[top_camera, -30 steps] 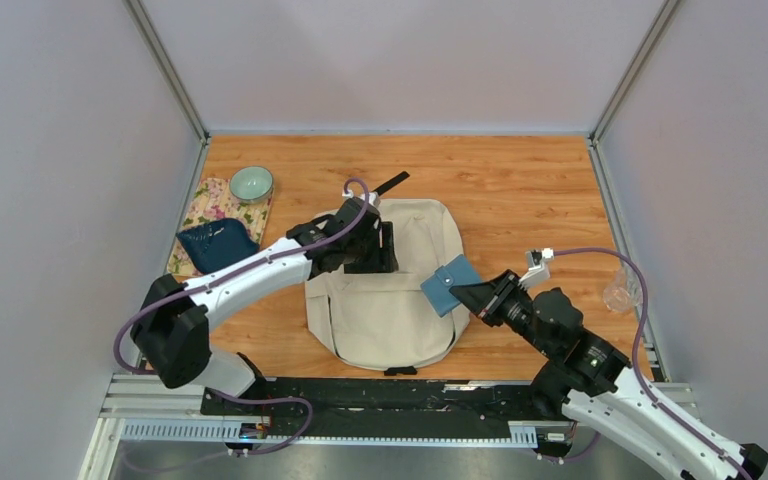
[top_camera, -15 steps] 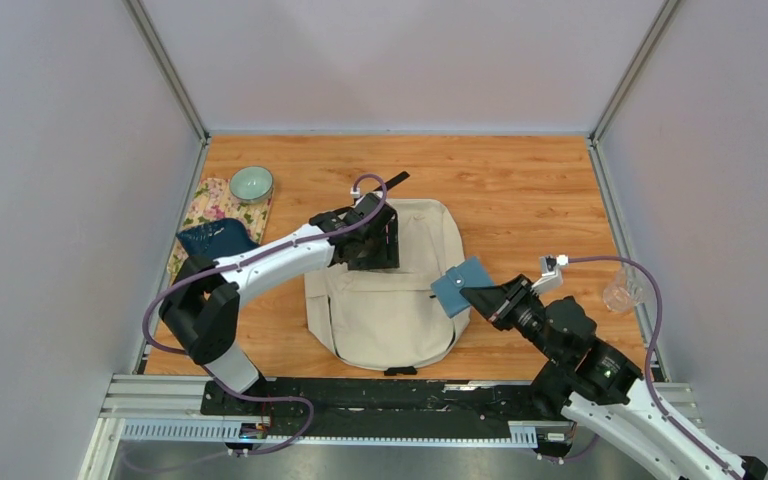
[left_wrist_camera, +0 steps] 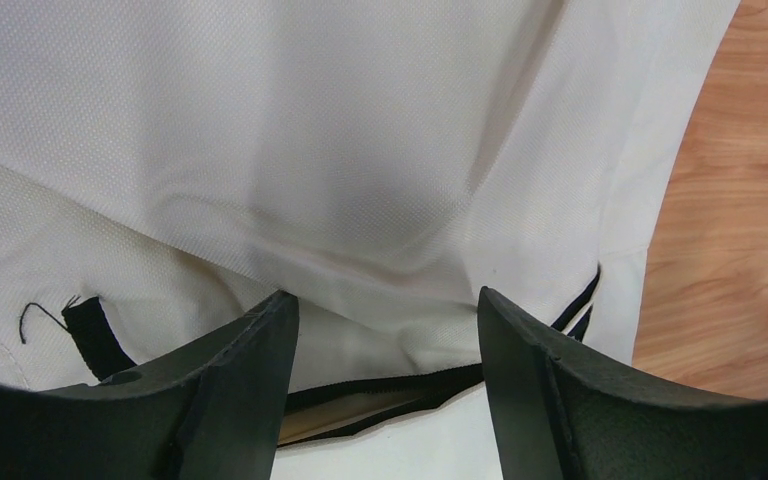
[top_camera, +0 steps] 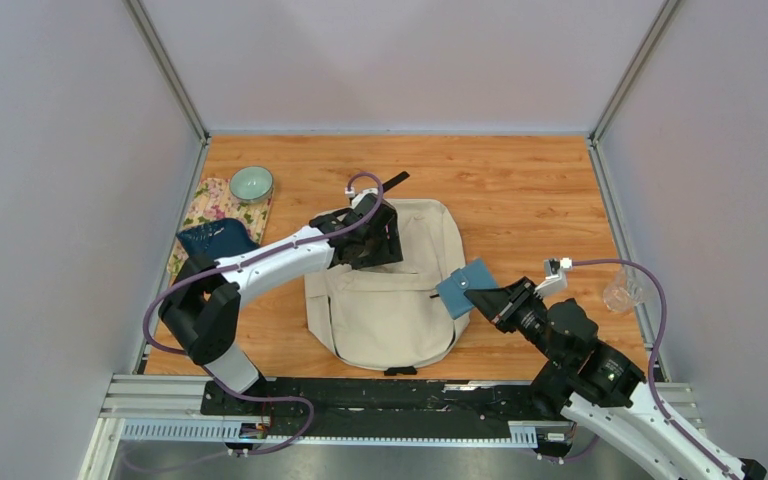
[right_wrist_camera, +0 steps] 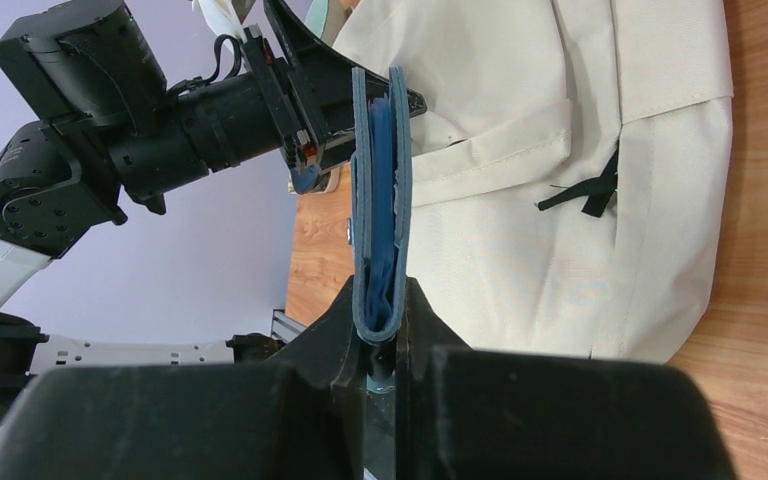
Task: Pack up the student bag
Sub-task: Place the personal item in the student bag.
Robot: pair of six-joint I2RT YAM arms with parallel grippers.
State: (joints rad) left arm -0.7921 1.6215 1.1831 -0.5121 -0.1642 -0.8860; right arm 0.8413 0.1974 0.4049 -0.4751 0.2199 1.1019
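At the right edge of the student bag (top_camera: 390,300), the right gripper (top_camera: 475,295) is pinched nearly shut on a small blue pouch (top_camera: 463,287). It grips the pouch by one edge, so most of it sticks out past the fingertips. In the wrist view the pouch (right_wrist_camera: 380,200) stands on edge btwn the fingers (right_wrist_camera: 335,330), its folded layers visible. It sits over the bag's right side; can't tell if it touches the cloth. The right arm reaches in from the near-right corner, forearm low, pointing up-left twd the bag.

The left gripper (top_camera: 378,240) is spread wide over the bag's upper part, pinching nothing. Its wrist view shows both fingers (left_wrist_camera: 250,370) either side of a raised fold of cream fabric (left_wrist_camera: 310,130), w/ a black zipper line just below that gapes a little. Can't tell if the tips press the cloth. The left arm stretches from the near-left base diagonally up-right, elbow bent by the table's (top_camera: 520,190) left edge.

The bag lies flat mid-table, front up, black strap poking out at its far end. Contents can't be made out.

Far left: a pale green bowl (top_camera: 251,183) sits on a floral cloth (top_camera: 205,205), w/ a dark blue item (top_camera: 215,243) just beside it. A clear glass (top_camera: 620,293) stands near the right edge, well apart from the bag.
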